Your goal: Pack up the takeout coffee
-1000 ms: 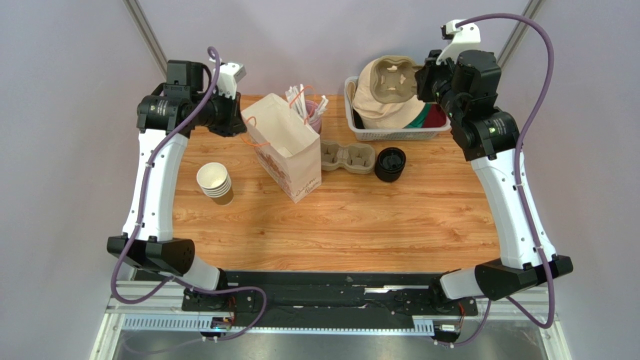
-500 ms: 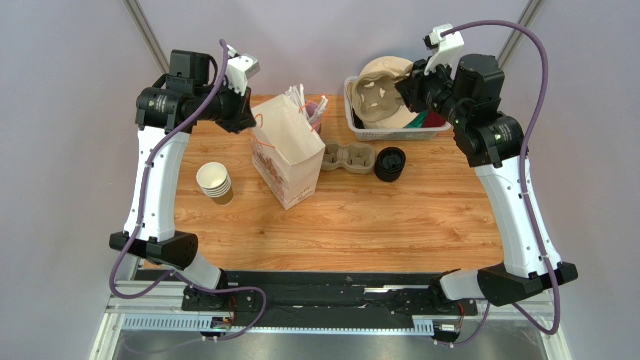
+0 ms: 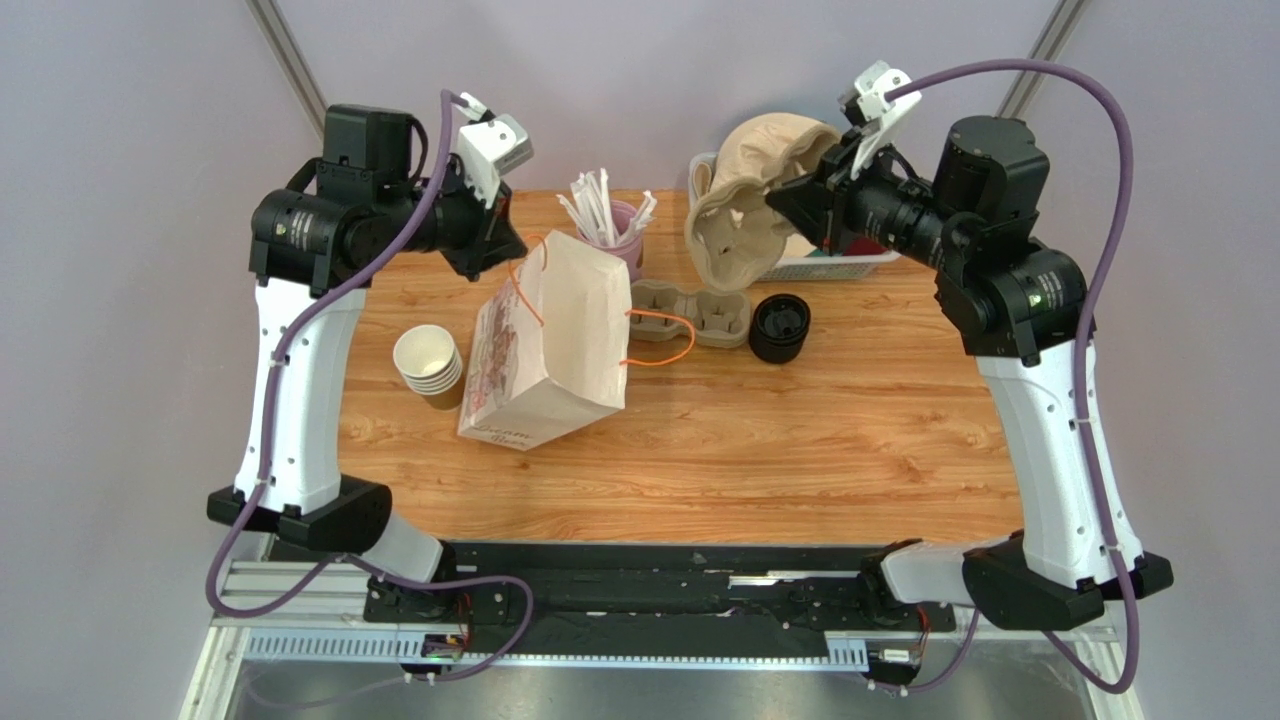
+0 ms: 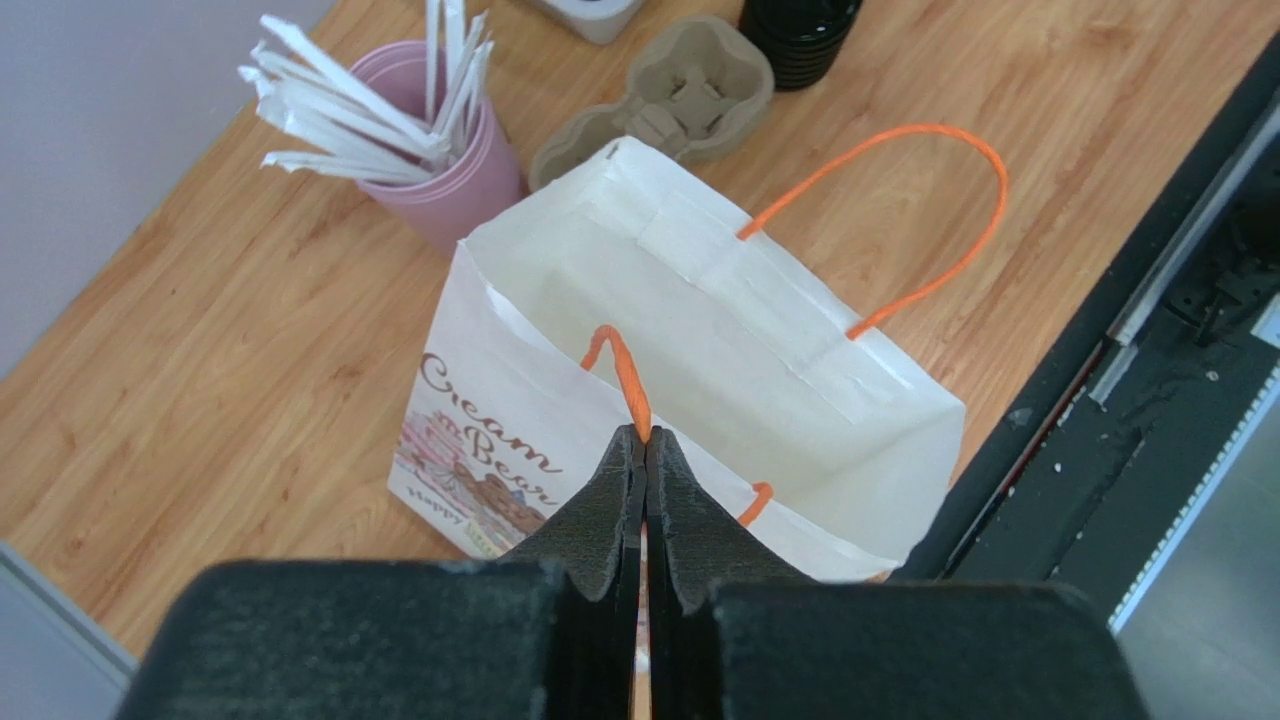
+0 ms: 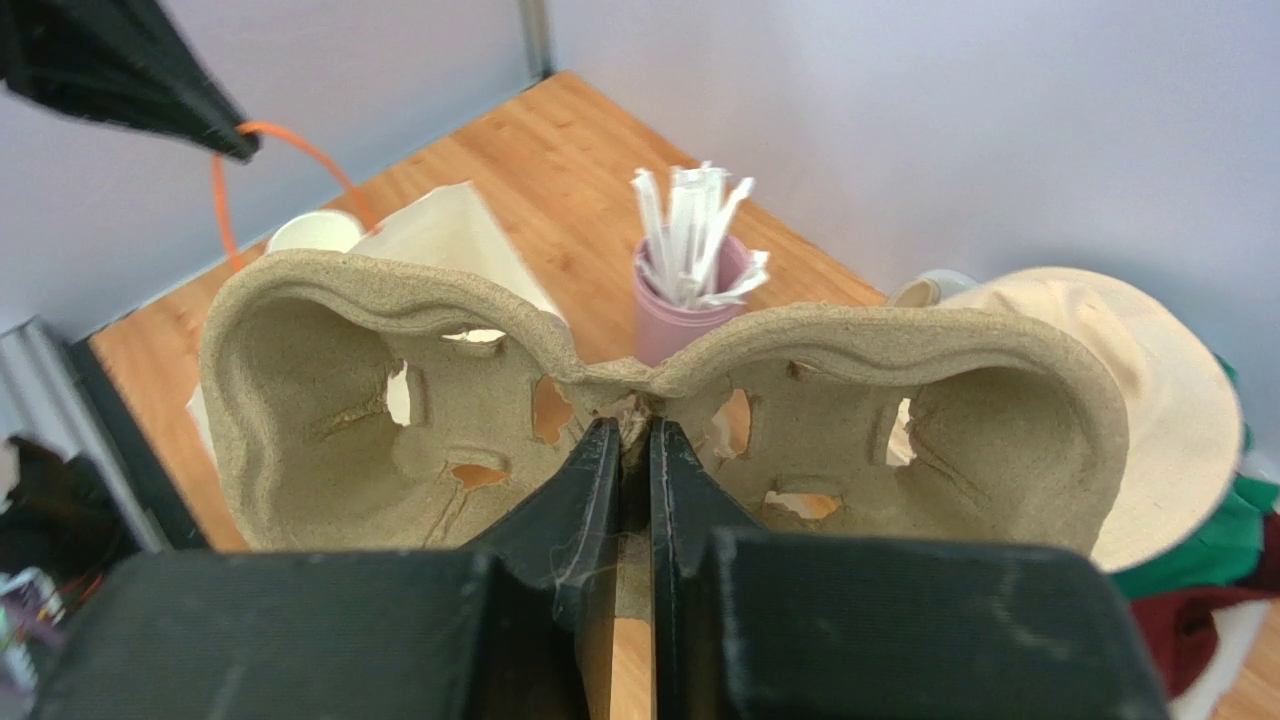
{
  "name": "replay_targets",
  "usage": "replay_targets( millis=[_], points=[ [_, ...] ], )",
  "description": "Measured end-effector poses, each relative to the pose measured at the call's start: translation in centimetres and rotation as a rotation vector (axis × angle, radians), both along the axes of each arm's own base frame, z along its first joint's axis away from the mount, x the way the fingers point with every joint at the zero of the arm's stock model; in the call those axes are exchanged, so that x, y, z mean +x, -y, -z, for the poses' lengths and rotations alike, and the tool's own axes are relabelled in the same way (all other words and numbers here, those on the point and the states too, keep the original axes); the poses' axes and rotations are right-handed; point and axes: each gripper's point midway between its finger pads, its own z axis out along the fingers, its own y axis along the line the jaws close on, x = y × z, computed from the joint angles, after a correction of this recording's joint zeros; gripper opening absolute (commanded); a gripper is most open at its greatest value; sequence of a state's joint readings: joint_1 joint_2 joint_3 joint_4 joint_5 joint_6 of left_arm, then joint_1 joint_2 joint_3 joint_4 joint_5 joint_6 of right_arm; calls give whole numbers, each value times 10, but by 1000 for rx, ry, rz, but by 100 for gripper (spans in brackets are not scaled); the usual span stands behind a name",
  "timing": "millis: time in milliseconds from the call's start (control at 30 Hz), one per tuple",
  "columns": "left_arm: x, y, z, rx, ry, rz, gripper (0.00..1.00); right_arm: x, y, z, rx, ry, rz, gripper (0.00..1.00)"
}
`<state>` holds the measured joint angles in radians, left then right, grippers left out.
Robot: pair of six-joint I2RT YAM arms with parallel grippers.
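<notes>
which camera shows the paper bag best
Left wrist: it looks down on the paper bag close up, showing its printed side and both orange handles, one pinched in the left fingers. Top external shows the whole bag tilted, smaller. Right wrist shows only a corner of it behind the cup carrier.

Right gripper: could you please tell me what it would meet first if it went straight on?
Probably the pink straw cup, beyond the pulp carrier the right gripper holds; height is unclear.
</notes>
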<state>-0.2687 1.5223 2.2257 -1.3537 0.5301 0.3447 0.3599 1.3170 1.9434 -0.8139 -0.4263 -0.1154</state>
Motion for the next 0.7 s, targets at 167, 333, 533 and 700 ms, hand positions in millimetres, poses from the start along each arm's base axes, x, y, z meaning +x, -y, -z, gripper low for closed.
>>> replay_targets(
  millis=[167, 333, 533, 700],
  points=[
    [-27, 17, -9, -19, 39, 115, 0, -35, -29, 6, -27, -9, -192, 10],
    [-50, 39, -14, -41, 58, 249, 0, -67, -55, 14, -49, -25, -361, 10],
    [-63, 53, -11, -67, 49, 360, 0, -97, -73, 29, -92, -49, -527, 11],
    [-64, 56, 12, -55, -14, 388, 0, -112, -87, 48, -156, -58, -609, 11]
  ],
)
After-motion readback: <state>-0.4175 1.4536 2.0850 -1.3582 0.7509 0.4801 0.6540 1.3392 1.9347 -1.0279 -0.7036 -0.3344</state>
